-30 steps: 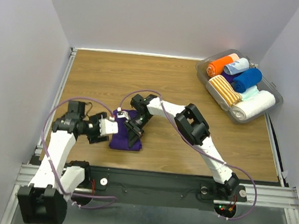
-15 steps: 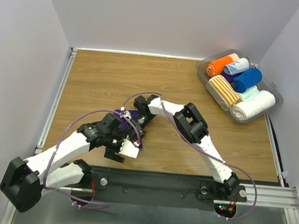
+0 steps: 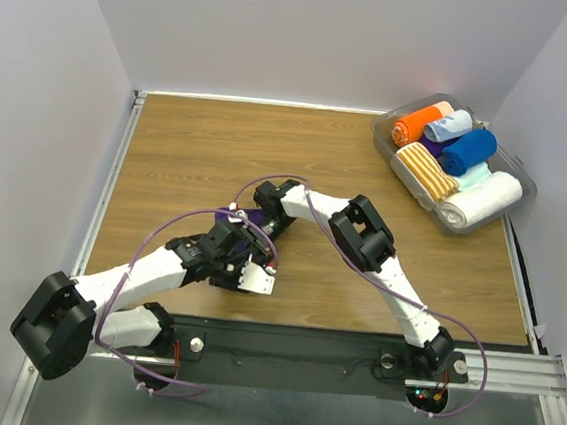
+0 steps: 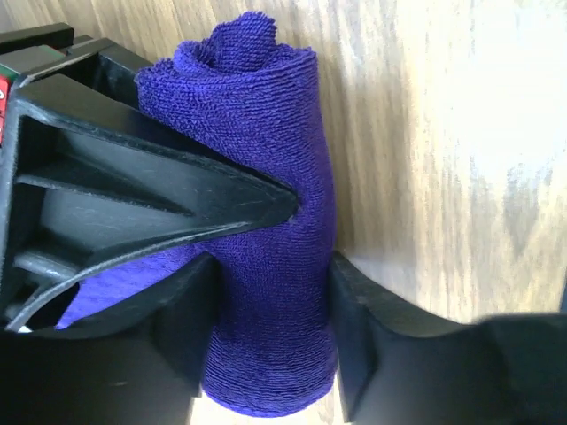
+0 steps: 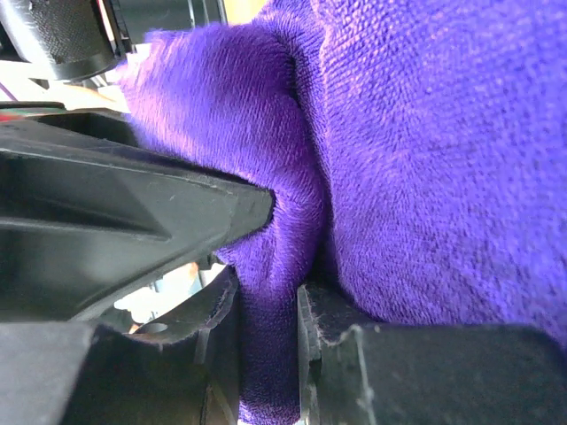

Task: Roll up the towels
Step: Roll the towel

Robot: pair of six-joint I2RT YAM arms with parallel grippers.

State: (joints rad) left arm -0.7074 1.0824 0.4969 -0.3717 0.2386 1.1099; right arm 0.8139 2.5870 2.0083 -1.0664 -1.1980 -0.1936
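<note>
A dark purple towel (image 4: pixel 266 221), only partly rolled and still largely flat, lies on the wooden table near its front middle. In the top view only a sliver of this towel (image 3: pixel 233 217) shows under the two wrists. My left gripper (image 4: pixel 270 336) reaches in from the near side, and its fingers (image 4: pixel 372 336) press on both sides of the roll. My right gripper (image 5: pixel 266 345) comes from the far side and is shut on a fold of the same purple towel (image 5: pixel 425 133). A royal blue towel (image 3: pixel 468 150) lies rolled in the bin.
A clear plastic bin (image 3: pixel 383 140) stands at the back right corner with orange, striped, pale blue and white rolls in it. Grey walls close in the table on the left, back and right. Both arms cross over the front middle of the table.
My left arm swung from the towel's left side round to its near side. Its jaws opened wide, then closed round the purple roll. The right arm kept still.
</note>
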